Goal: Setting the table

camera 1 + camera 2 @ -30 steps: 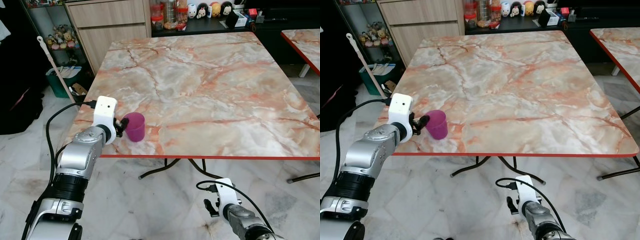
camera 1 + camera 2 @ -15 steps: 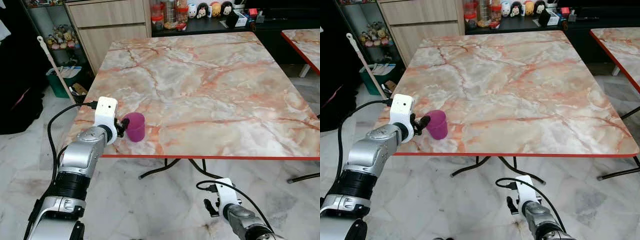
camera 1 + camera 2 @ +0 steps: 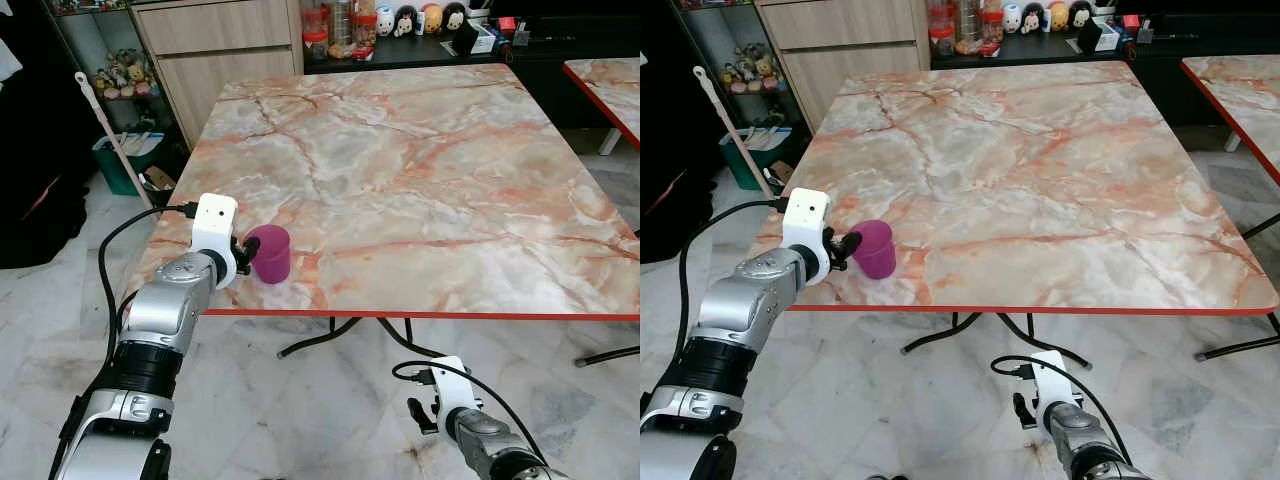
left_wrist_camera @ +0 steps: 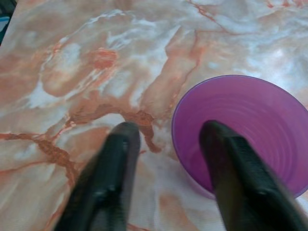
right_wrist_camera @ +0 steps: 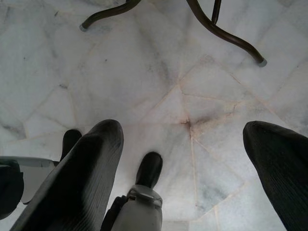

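From where I stand, the purple cup [image 3: 270, 253] sits upright near the front-left corner of the marble table [image 3: 420, 160], just inside the red edge. The left gripper [image 3: 243, 255] is at the cup's nine o'clock. In the left wrist view its fingers [image 4: 108, 178] straddle the near wall, one inside the cup and one outside on the marble, with a visible gap on the outer side, so I'd call it parted around the rim rather than clamped. The right gripper [image 5: 192, 178] hangs low over the floor tiles, fingers spread wide and holding nothing.

If the cup is being placed, the step goes well if the arm draws straight back toward nine o'clock without lifting the inner finger against the rim, as that could tip the light cup. If it is being picked up, the fingers should pinch the wall firmly before any lift. The cup is close to the table edge, so a sideways nudge toward six o'clock is the risk.

Against the frame a second ago, the cup stands at the same spot on the marble. The left gripper has hardly shifted, and the right arm is unchanged.
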`<state>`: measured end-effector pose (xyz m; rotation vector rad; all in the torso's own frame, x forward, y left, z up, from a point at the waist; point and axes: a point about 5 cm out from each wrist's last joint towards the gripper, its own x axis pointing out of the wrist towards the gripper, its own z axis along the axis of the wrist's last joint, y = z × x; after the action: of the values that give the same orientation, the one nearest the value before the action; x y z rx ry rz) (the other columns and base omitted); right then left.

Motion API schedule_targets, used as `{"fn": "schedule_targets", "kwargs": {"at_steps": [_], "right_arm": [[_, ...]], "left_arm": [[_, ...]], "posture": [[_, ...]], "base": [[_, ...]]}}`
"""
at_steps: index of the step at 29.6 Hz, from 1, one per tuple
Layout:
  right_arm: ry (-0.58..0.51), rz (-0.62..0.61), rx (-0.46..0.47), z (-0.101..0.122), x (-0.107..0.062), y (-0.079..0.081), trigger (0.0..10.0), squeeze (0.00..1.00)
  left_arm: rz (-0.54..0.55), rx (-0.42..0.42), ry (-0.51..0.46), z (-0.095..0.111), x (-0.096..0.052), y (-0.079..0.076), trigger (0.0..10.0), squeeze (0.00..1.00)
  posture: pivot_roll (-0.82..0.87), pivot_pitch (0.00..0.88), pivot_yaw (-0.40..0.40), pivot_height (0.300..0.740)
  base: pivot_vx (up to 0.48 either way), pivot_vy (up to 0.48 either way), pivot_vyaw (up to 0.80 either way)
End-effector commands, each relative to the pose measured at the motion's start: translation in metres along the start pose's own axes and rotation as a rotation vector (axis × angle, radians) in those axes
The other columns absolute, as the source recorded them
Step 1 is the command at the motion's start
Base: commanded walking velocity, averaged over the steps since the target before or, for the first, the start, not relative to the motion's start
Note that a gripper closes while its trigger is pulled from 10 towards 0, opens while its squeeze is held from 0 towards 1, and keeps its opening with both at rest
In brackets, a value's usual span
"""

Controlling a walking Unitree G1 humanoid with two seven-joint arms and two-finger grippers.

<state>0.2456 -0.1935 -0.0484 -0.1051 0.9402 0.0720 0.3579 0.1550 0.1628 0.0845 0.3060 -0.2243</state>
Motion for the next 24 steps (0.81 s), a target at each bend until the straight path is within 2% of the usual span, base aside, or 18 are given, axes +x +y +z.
{"fn": "schedule_targets", "kwargs": {"at_steps": [1, 6, 13, 17, 18, 19, 24], "right_arm": [[-0.005, 0.010, -0.004, 0.0011, 0.0007, 0.0045, 10.0, 0.00], [-0.004, 0.010, -0.006, 0.0005, 0.0007, 0.0047, 10.0, 0.00], [-0.003, 0.010, -0.003, -0.0001, 0.0007, 0.0050, 10.0, 0.00], [-0.004, 0.009, -0.001, 0.0001, 0.0007, 0.0050, 10.0, 0.00], [-0.005, 0.009, 0.000, 0.0002, 0.0007, 0.0050, 10.0, 0.00], [-0.005, 0.009, 0.001, 0.0005, 0.0007, 0.0049, 10.0, 0.00], [-0.006, 0.009, 0.001, 0.0009, 0.0007, 0.0048, 10.0, 0.00]], "left_arm": [[0.004, 0.026, 0.022, 0.0002, 0.0010, 0.0011, 1.4, 0.00], [-0.006, 0.040, 0.038, -0.0025, 0.0009, -0.0009, 1.6, 0.00], [-0.036, 0.052, 0.050, -0.0037, 0.0009, -0.0036, 1.5, 0.00], [-0.041, 0.054, 0.051, -0.0038, 0.0007, -0.0041, 1.1, 0.00], [-0.041, 0.055, 0.052, -0.0039, 0.0006, -0.0041, 0.2, 0.00], [-0.041, 0.055, 0.053, -0.0040, 0.0006, -0.0040, 0.0, 0.00], [-0.036, 0.049, 0.050, -0.0042, 0.0000, -0.0036, 0.0, 0.00]], "posture": [[-0.02, 0.050, 0.080, 0.740], [-0.02, 0.045, 0.080, 0.740], [-0.02, 0.039, 0.081, 0.740], [-0.02, 0.046, 0.082, 0.740], [-0.02, 0.046, 0.082, 0.740], [-0.02, 0.052, 0.081, 0.740], [-0.02, 0.053, 0.080, 0.740]], "base": [[0.000, 0.000, 0.00], [0.000, 0.000, 0.00], [0.000, 0.000, 0.00], [0.000, 0.000, 0.00], [0.000, 0.000, 0.00], [0.000, 0.000, 0.00], [0.000, 0.000, 0.00]]}}
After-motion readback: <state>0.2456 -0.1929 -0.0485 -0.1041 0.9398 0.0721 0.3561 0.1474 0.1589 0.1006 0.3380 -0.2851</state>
